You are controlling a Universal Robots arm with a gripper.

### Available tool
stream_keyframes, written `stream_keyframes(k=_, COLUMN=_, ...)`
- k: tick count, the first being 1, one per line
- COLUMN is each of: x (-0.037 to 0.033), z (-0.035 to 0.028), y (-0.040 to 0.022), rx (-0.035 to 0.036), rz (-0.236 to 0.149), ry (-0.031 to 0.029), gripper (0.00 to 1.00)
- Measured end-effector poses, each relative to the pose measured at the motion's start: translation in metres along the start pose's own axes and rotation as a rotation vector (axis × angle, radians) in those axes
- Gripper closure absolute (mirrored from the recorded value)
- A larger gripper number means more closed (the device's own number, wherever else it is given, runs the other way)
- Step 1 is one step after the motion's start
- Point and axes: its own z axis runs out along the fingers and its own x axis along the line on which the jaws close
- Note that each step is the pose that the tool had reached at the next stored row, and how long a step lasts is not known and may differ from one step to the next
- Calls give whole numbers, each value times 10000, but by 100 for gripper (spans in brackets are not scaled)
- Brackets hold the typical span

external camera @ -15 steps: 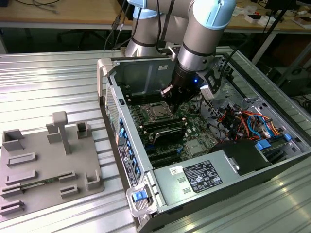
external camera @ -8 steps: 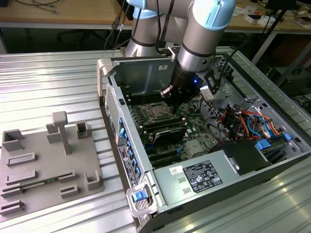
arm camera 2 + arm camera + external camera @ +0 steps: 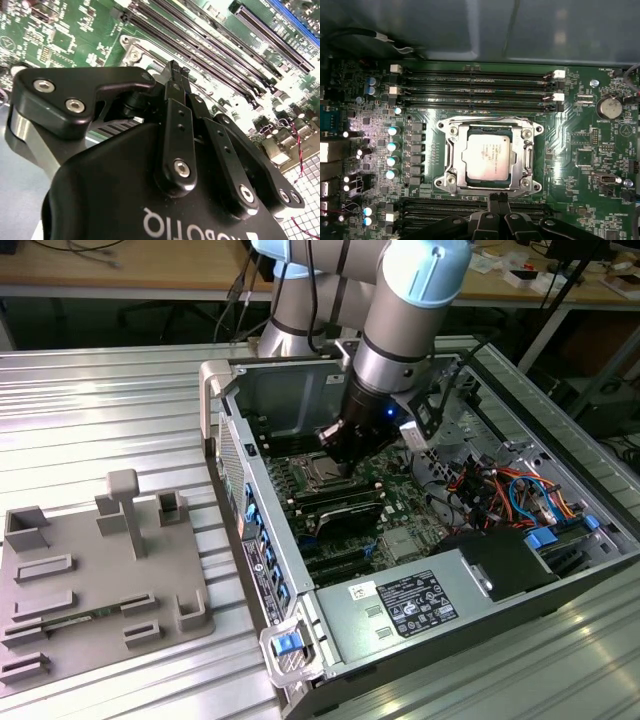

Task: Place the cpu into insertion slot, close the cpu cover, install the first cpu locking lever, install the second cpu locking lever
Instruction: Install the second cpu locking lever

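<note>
Silver chip (image 3: 487, 159) seated in the socket (image 3: 451, 131) on the green board (image 3: 600, 150), framed by the metal cover (image 3: 519, 156), apparently down over it. Gripper (image 3: 497, 197) poised just beside the socket's edge near the long memory slots (image 3: 480, 85), fingers (image 3: 176, 80) pressed together, grasping nothing. Risks, as judged: fingertips slipping off a thin lever, scraping the board or nearby slots; a cover not fully flat resisting latching.

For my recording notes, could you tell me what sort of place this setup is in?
Probably a robotics lab or workshop. An open computer case lies on a ribbed metal table, a grey fixture plate sits beside it, and wooden workbenches strewn with cables stand behind. The gripper hovers by the cpu.
</note>
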Motion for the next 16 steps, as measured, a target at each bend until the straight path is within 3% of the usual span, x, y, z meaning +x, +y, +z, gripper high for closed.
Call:
stream_keyframes(k=5, x=55, z=23, y=2, rx=-5, rz=0, ry=51, gripper=89)
stream_keyframes(k=11, x=71, z=28, y=3, rx=-30, rz=-1, ry=51, gripper=89)
stream_keyframes(k=13, x=56, z=28, y=2, rx=-30, rz=-1, ry=65, gripper=89)
stream_keyframes(k=16, x=-25, z=28, y=-1, rx=-32, rz=2, ry=150, gripper=89)
